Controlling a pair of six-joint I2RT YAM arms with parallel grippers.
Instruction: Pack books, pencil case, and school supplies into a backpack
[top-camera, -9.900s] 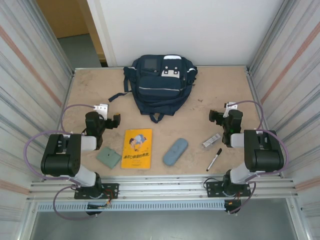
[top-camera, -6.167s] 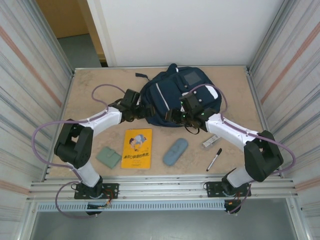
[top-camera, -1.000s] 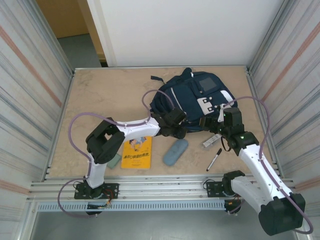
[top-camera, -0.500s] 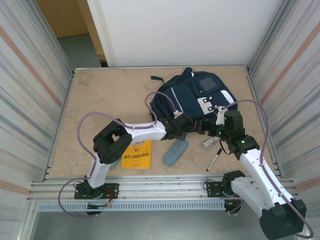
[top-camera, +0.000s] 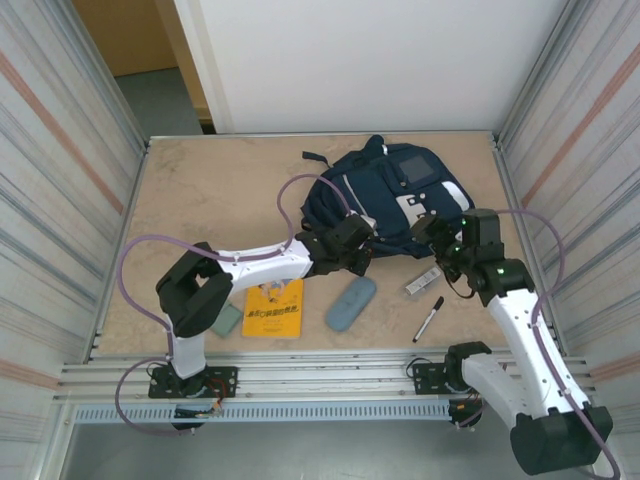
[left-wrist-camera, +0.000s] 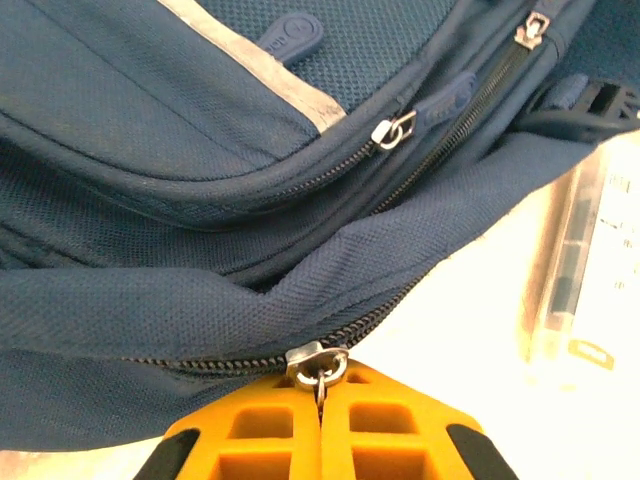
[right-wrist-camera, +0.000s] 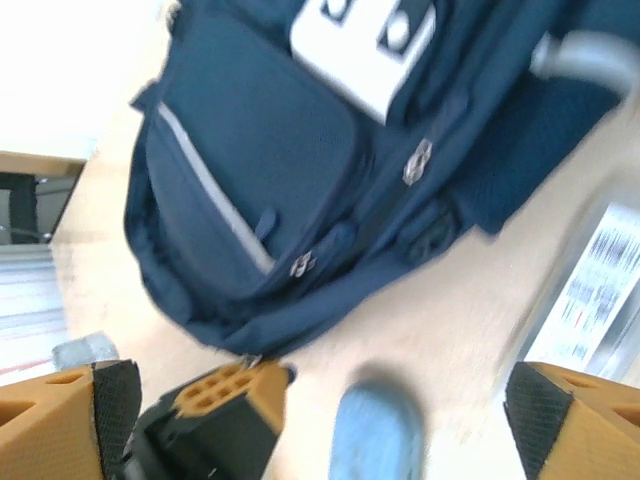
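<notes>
Matt woven cloth backpack (left-wrist-camera: 150, 150), shiny metal zipper pull (left-wrist-camera: 318, 362), orange plastic fingers (left-wrist-camera: 400, 432)

Navy backpack (top-camera: 383, 188), pale stripe, wht patches

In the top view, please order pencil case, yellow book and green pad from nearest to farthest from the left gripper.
From the left gripper:
1. pencil case, just below it in view
2. book, lower left
3. pad, farthest left

My left gripper (left-wrist-camera: 322, 392) pinches the little silver zipper pull (left-wrist-camera: 316, 357) on the near edge of the blue backpack (left-wrist-camera: 150, 150), with a small silvery-white bar (left-wrist-camera: 575, 265) lying just to its right.
</notes>
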